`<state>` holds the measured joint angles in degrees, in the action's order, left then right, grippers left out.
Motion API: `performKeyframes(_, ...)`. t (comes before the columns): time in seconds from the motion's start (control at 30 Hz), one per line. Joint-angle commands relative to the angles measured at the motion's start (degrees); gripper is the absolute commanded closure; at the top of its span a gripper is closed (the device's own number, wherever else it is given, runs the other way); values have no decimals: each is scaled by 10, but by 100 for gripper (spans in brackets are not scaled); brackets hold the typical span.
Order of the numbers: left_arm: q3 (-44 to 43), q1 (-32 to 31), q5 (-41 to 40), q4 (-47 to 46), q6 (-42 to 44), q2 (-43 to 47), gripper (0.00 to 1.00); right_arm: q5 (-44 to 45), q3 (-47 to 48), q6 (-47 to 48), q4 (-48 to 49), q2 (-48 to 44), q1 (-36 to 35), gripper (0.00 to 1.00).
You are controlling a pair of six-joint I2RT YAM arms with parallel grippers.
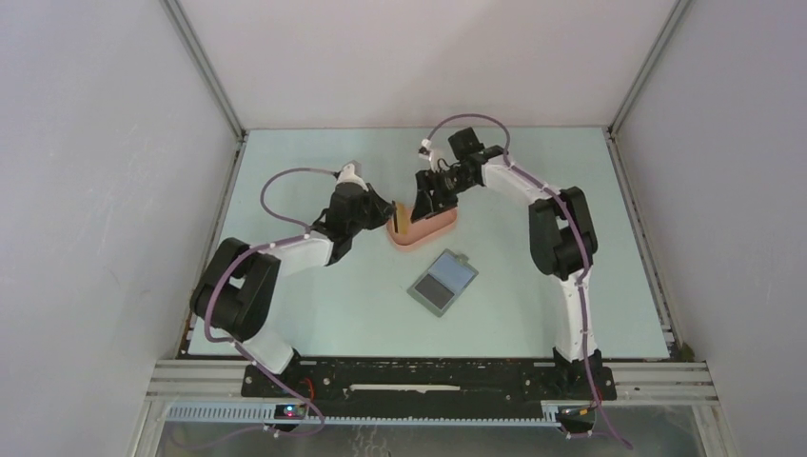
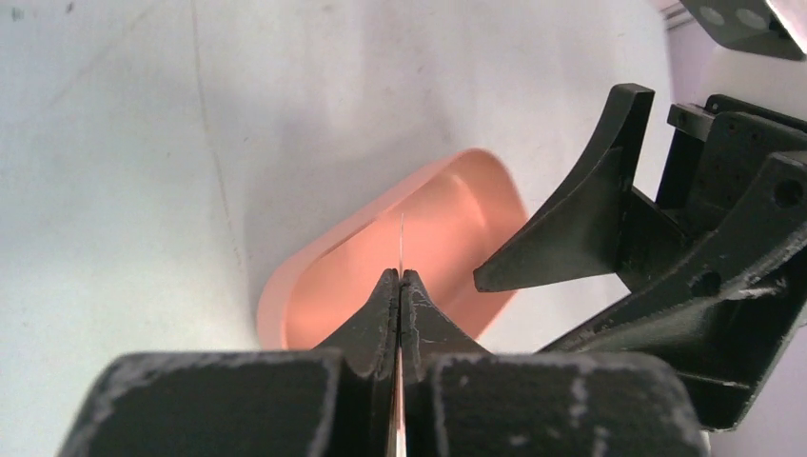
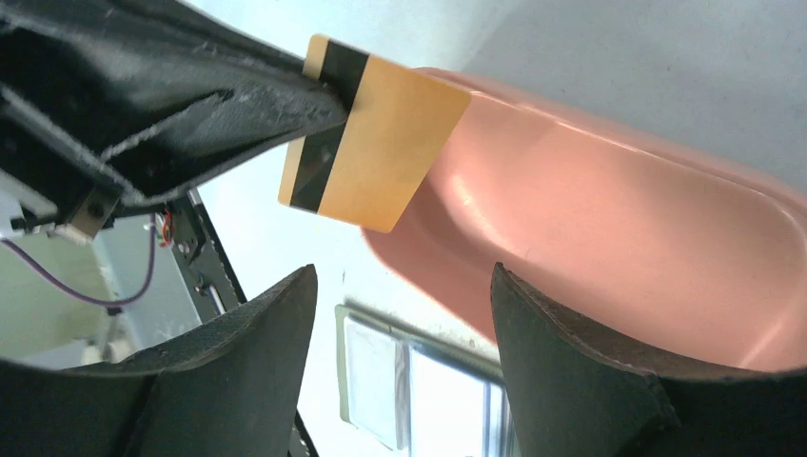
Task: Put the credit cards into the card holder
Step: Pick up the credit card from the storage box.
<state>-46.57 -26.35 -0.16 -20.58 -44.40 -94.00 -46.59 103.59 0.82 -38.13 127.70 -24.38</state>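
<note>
A yellowish-tan credit card (image 3: 388,152) with a dark stripe hangs upright over the left end of the pink tray (image 3: 619,257), pinched by my left gripper (image 2: 401,276), which is shut on it. In the left wrist view the card (image 2: 401,243) shows only edge-on as a thin line. My right gripper (image 3: 400,276) stands open just right of the card, not touching it, with nothing between its fingers. The card holder (image 1: 442,283) lies open and flat on the table in front of the tray, its darker inside facing up; it also shows between my right fingers as the card holder (image 3: 419,381).
The pink tray (image 1: 433,231) sits mid-table with both grippers crowded over its left end. One right finger (image 2: 571,228) reaches close to the left gripper's tips. White walls enclose the table on three sides.
</note>
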Motion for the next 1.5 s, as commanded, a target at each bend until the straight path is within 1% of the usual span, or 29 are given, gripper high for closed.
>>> performKeyframes(0.0, 30, -3, 16, -66, 46, 64, 100, -12, -17, 85, -15, -106, 5, 25)
performKeyframes(0.23, 41, -3, 30, -78, 63, 74, 100, -21, -90, 131, 1, -207, 6, 25)
performKeyframes(0.33, 42, -3, 39, -91, 71, 75, 100, -38, -122, 148, 13, -233, 9, 25)
performKeyframes(0.4, 47, -3, 43, -108, 85, 79, 100, -67, -142, 153, 39, -241, 15, 25)
performKeyframes(0.5, 52, -2, 56, -134, 104, 80, 100, -83, -148, 138, 76, -221, 25, 25)
performKeyframes(0.63, 58, 2, 113, -189, 133, 71, 100, -112, -145, 91, 141, -176, 42, 27)
performKeyframes(0.77, 72, 13, 175, -258, 141, 61, 100, -130, -148, 51, 200, -149, 45, 27)
performKeyframes(0.87, 84, 25, 208, -306, 122, 46, 100, -138, -155, 11, 242, -133, 45, 26)
performKeyframes(1.1, 89, 40, 243, -413, 63, -28, 100, -156, -146, -71, 297, -82, 45, 27)
performKeyframes(1.3, 80, 48, 259, -446, 43, -67, 100, -166, -131, -99, 312, -47, 43, 30)
performKeyframes(1.47, 75, 53, 275, -484, 17, -95, 100, -202, -127, -133, 338, -27, 39, 35)
